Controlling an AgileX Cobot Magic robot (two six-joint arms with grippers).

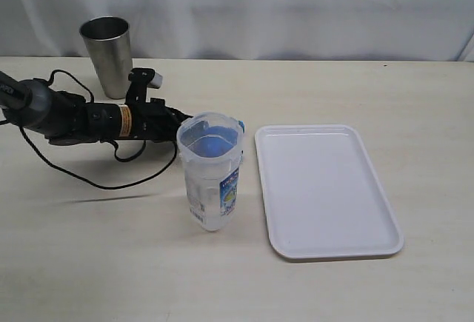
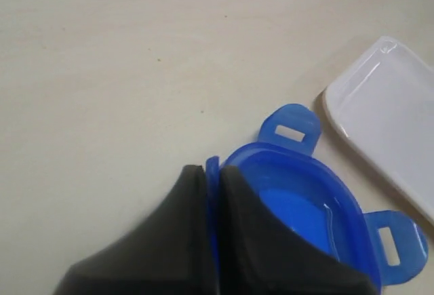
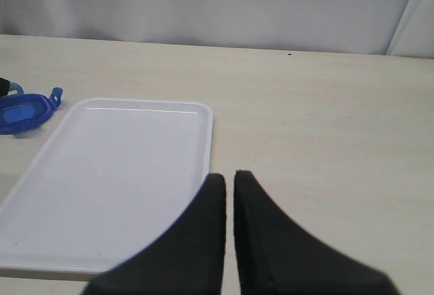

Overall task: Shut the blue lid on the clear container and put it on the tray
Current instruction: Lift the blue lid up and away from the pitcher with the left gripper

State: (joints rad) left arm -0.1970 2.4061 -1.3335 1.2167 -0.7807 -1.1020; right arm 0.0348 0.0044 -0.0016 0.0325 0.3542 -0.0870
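My left gripper (image 2: 211, 173) pinches the blue lid (image 2: 291, 200) by its rim, apparently behind the clear container (image 1: 211, 181). My right gripper (image 3: 229, 176) is closed, empty.

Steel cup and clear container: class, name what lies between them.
The exterior view shows the left hand, shut on the blue lid, lying between the steel cup and the clear container.

The exterior camera looks down over the whole tabletop (image 1: 111, 263). The left wrist camera hangs close above the blue lid (image 2: 298, 200); the right one, farther off, shares that lid and the tray (image 3: 115, 173).
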